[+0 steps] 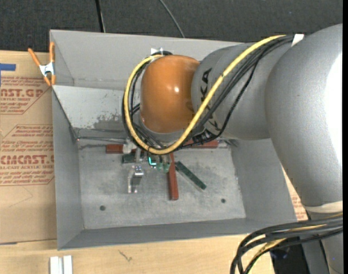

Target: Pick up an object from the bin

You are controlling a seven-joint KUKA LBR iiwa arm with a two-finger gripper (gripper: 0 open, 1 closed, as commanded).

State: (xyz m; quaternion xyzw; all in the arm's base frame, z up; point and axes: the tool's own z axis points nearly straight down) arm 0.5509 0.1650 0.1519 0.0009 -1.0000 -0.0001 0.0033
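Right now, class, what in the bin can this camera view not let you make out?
Brown stick: upper end hidden under the arm's orange cover.
Green stick: upper end hard to make out by the gripper fingers.
Reddish piece at the back: mostly under the arm.
Bin: right side covered by the arm.

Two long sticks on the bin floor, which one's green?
The slanted stick, on the right of the pair, is dark green. The reddish-brown stick beside it lies straight up and down in the camera view.
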